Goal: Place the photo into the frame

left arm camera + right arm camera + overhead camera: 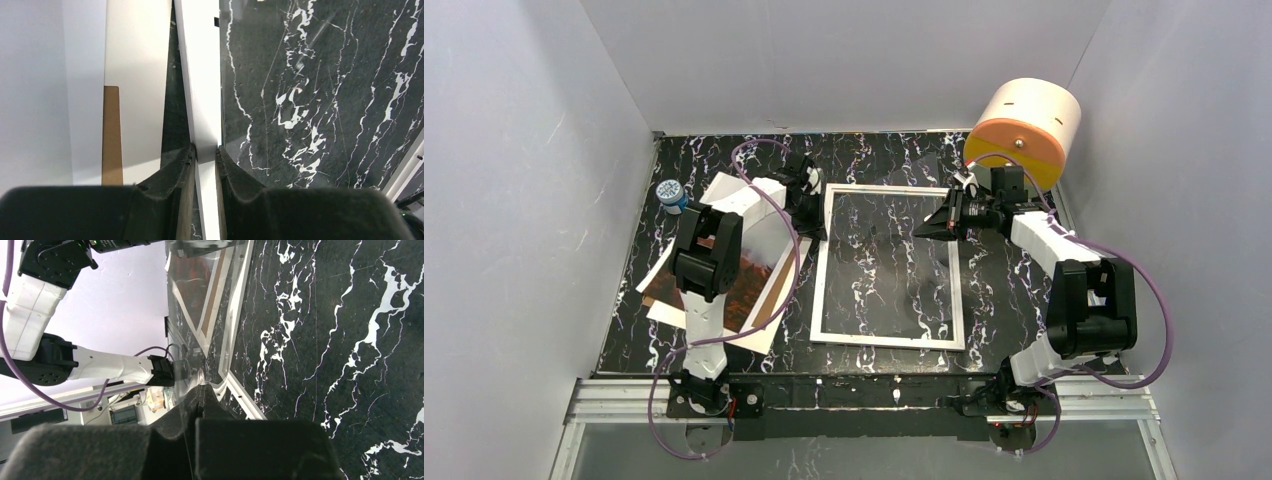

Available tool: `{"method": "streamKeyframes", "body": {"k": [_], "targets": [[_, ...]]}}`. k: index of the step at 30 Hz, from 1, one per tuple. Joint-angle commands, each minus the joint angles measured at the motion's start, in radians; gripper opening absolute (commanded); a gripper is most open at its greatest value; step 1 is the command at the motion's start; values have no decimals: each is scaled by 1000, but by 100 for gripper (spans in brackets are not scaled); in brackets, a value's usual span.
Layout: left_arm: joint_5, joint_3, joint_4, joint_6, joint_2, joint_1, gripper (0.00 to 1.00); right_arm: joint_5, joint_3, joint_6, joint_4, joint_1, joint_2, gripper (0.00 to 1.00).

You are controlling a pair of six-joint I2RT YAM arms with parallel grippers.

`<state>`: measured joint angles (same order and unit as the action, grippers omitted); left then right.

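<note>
The frame, a white rim, lies flat in the middle of the black marbled table. My left gripper is at its far left corner. In the left wrist view this gripper is shut on the white rim. My right gripper is over the frame's far right side. In its own view this gripper is shut on the edge of the clear pane, which tilts up off the rim. The photo, red-orange, lies left of the frame, partly hidden under my left arm.
A brown backing board and white sheets lie with the photo on the left. A white-and-orange drum stands at the far right corner. A small blue-and-white object sits by the left wall. White walls close in three sides.
</note>
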<state>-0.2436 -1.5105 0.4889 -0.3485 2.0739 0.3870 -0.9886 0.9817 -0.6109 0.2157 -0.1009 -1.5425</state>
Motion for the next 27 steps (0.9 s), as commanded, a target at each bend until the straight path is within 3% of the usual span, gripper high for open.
{"method": "streamKeyframes", "body": {"k": [1,5,13,16,22,27], "targets": [[56,-8,83,57,-6,-37,11,10,43,10,-51,-11,2,1],[-10,-6,76,32,-25,-63,19,8,44,6,-69,-17,-19,1],[-40,-73,102,12,-60,-65,49,14,50,-11,-125,-32,-30,1],[-22,-78,102,6,-75,-65,50,11,43,-19,-151,-36,-15,1],[41,-77,111,-4,-84,-71,39,14,30,-24,-174,-37,-6,1],[57,-77,113,-9,-73,-75,36,10,19,-20,-206,-52,-2,1]]}}
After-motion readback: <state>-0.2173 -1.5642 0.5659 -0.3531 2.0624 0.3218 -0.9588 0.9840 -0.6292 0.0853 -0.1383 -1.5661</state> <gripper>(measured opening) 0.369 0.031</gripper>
